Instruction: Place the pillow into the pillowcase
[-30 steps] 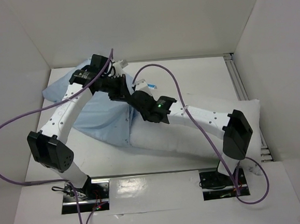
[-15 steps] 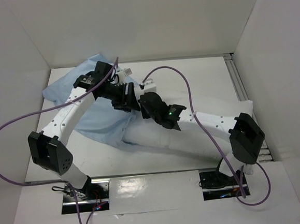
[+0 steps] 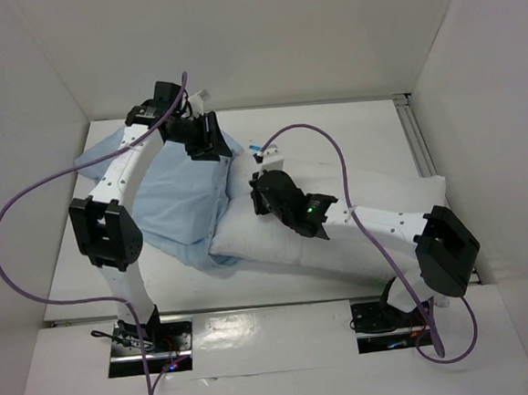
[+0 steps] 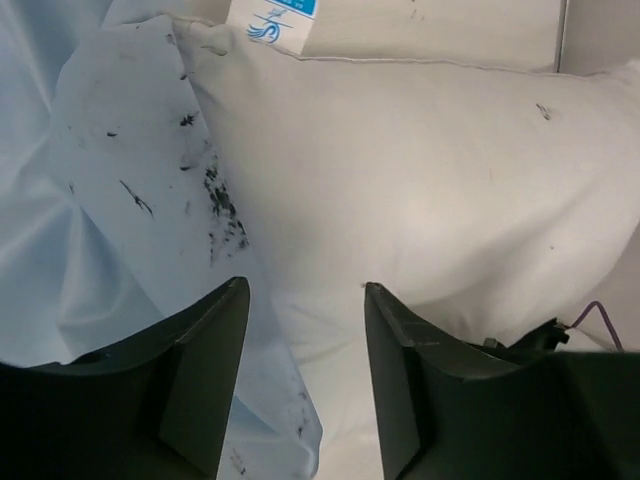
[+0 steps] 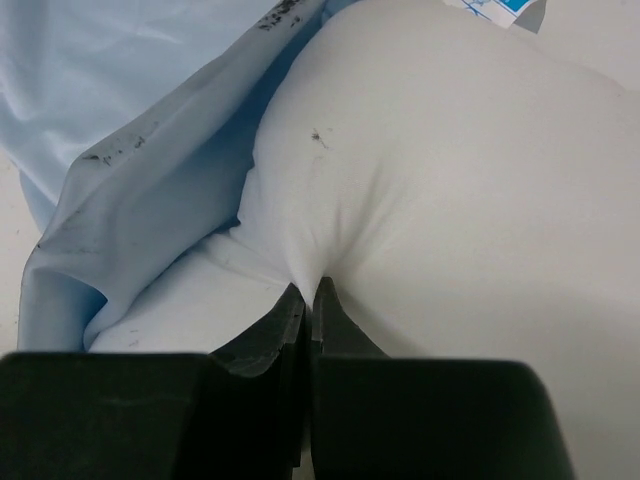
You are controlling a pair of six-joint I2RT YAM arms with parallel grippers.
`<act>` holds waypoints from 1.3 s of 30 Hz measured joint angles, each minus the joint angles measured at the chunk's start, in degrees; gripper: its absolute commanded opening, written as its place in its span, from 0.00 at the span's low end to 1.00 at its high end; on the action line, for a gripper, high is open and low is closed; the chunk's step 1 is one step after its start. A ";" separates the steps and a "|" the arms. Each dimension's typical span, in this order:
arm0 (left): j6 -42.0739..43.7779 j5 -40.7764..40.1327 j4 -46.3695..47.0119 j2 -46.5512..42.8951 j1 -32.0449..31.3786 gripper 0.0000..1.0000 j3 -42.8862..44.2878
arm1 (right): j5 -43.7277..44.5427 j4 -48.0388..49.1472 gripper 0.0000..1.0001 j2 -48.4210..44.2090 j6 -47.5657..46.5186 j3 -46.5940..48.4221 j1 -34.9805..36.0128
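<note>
The white pillow (image 3: 366, 217) lies slantwise across the table's middle and right. Its left end rests against the wrinkled light blue pillowcase (image 3: 168, 200), whose speckled edge laps over the pillow's corner (image 4: 210, 190). My right gripper (image 3: 257, 196) is shut on a pinch of pillow fabric (image 5: 310, 290) near that left end, with the pillowcase (image 5: 130, 90) just to its left. Above the pillowcase's far edge, my left gripper (image 3: 209, 140) hovers open (image 4: 305, 290) with nothing between its fingers. Below it are the pillow (image 4: 430, 170) and the pillowcase's hem (image 4: 110, 220).
White walls close in the table on the left, back and right. A metal rail (image 3: 417, 140) runs along the right side. Purple cables (image 3: 329, 156) loop over both arms. A blue-and-white tag (image 3: 258, 149) sticks out of the pillow's far corner.
My left gripper has opened, let go of the cloth and drawn back towards the far left. The right gripper, still shut on the pillow, has hardly shifted.
</note>
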 measured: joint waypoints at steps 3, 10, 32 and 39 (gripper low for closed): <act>0.15 -0.85 -0.35 2.16 -0.11 0.76 0.35 | 0.13 0.00 0.00 0.00 -0.02 0.00 0.26; 0.37 -8.87 -1.95 7.63 -1.07 0.85 9.29 | 0.15 -0.09 0.00 0.00 0.00 0.00 0.68; 3.23 -18.60 -4.72 22.08 -6.64 0.00 19.69 | 1.16 -0.50 0.00 0.02 -0.04 0.07 2.08; 3.10 -9.11 -2.64 16.26 -10.95 0.00 19.85 | 3.10 -0.72 0.00 0.02 -0.42 0.17 3.48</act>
